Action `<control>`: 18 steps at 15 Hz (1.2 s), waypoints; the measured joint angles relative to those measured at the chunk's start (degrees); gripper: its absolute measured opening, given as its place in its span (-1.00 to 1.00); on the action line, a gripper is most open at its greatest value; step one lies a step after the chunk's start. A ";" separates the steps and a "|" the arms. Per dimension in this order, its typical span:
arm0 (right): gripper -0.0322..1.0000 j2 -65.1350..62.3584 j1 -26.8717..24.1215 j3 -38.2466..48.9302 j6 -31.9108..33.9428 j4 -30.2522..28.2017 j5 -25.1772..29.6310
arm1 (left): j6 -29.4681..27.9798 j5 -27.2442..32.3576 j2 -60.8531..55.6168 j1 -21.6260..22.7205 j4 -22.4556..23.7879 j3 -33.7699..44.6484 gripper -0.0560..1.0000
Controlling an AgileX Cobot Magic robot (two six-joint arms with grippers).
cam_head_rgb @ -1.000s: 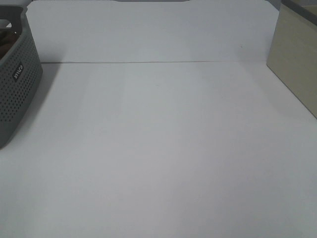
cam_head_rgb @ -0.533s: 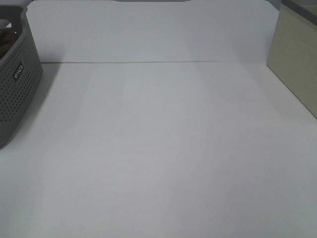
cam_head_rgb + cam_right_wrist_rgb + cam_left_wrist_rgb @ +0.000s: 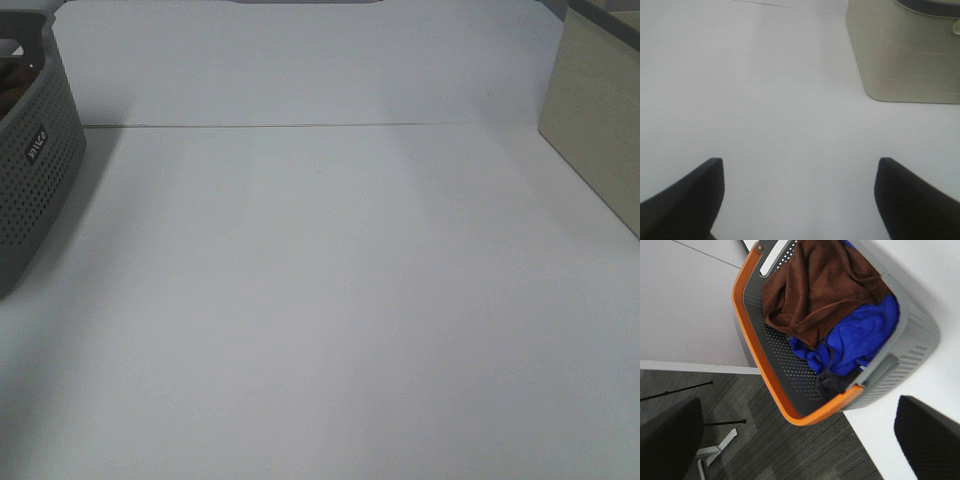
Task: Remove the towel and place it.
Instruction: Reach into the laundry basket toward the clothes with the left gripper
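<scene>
The towel (image 3: 817, 282), a dark reddish-brown terry cloth, lies crumpled in the grey basket (image 3: 912, 347) with an orange rim, on top of a blue cloth (image 3: 860, 340). My left gripper (image 3: 800, 440) hangs above the basket, open, its two dark fingers wide apart and holding nothing. In the exterior high view only a corner of the basket (image 3: 35, 170) shows at the far left, with a sliver of the towel (image 3: 12, 85) inside. My right gripper (image 3: 800, 200) is open over the bare white table, empty. Neither arm appears in the exterior high view.
A beige box (image 3: 595, 130) stands at the back right of the white table (image 3: 320, 300); the right wrist view shows the beige box (image 3: 905, 55) too. A dark grey cloth (image 3: 835, 382) lies under the blue one. Beyond the basket the table edge drops to grey floor (image 3: 765, 450).
</scene>
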 joint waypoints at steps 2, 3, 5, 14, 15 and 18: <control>0.60 0.00 0.00 0.00 0.00 0.00 0.00 | 1.38 -0.06 9.34 0.00 1.83 -6.30 0.91; 0.60 0.00 0.00 0.00 0.00 0.00 0.00 | 2.06 -0.11 15.47 0.00 3.09 -10.43 0.91; 0.60 0.00 0.00 0.00 0.00 0.00 0.00 | 3.61 -0.92 28.07 1.55 4.93 -17.53 0.91; 0.60 0.00 0.00 0.00 0.06 0.00 0.00 | 10.20 -1.09 61.59 12.26 2.01 -30.88 0.91; 0.60 0.00 0.00 0.00 0.06 0.00 0.00 | 11.00 -2.06 63.43 12.26 2.06 -30.88 0.91; 0.60 0.00 0.00 0.00 0.06 0.00 0.00 | 12.83 -4.24 67.44 12.26 2.46 -30.94 0.91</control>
